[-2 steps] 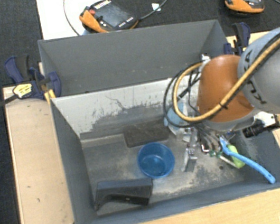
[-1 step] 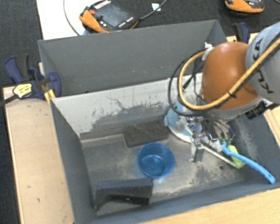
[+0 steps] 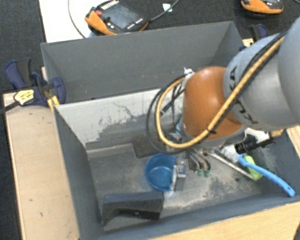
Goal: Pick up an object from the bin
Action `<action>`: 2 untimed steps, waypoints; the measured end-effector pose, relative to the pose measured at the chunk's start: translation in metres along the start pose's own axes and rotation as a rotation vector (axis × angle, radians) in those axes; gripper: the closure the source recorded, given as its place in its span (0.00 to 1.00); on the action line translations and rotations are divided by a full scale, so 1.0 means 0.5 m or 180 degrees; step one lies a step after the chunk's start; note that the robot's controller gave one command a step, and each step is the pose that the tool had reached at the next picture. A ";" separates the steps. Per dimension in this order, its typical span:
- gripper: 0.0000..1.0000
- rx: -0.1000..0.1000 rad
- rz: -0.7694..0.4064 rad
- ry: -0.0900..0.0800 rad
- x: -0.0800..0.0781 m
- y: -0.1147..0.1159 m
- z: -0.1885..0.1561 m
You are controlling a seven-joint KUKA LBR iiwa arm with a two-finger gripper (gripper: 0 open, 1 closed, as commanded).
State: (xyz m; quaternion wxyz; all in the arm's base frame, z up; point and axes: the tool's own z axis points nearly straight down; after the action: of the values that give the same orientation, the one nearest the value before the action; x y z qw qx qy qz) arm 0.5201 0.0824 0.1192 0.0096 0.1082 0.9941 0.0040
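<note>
Arm (image 3: 287,81) comes in from the right, w/ its orange cover (image 3: 207,103) and looped cables (image 3: 163,114) over the mid-right of the grey bin (image 3: 79,175). Tool (image 3: 189,170) sits low, just below the cover, right beside the right rim of a small blue cup (image 3: 158,173); it looks to be touching the rim, but can't say for sure. Also can't tell whether the tool is released or clenched, since cover and cables hide most of it, and nothing is clearly seen in its grasp. Cup stands upright on the bin floor, approx. centre, mouth up. Just behind the cup, toward the back wall, lies a dark grey flat block (image 3: 143,145). Front-left of the cup, near the front wall, is a black angular piece (image 3: 132,207), lying flat, apart from the cup. Right of the tool: a pale thin stick (image 3: 226,163) lying diagonal, and next to it a blue-handled brush w/ a green bit near its head (image 3: 269,177), running down toward the front-right corner. Stick and brush lie close together; whether they touch is unclear.
</note>
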 end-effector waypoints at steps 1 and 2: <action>0.00 0.0027 -0.0380 -0.0005 -0.047 -0.071 0.002; 1.00 0.0012 0.0086 0.0001 0.002 0.000 0.007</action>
State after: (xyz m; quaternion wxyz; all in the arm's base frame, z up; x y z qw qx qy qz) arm 0.5190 0.0825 0.1156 0.0091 0.1216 0.9925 0.0023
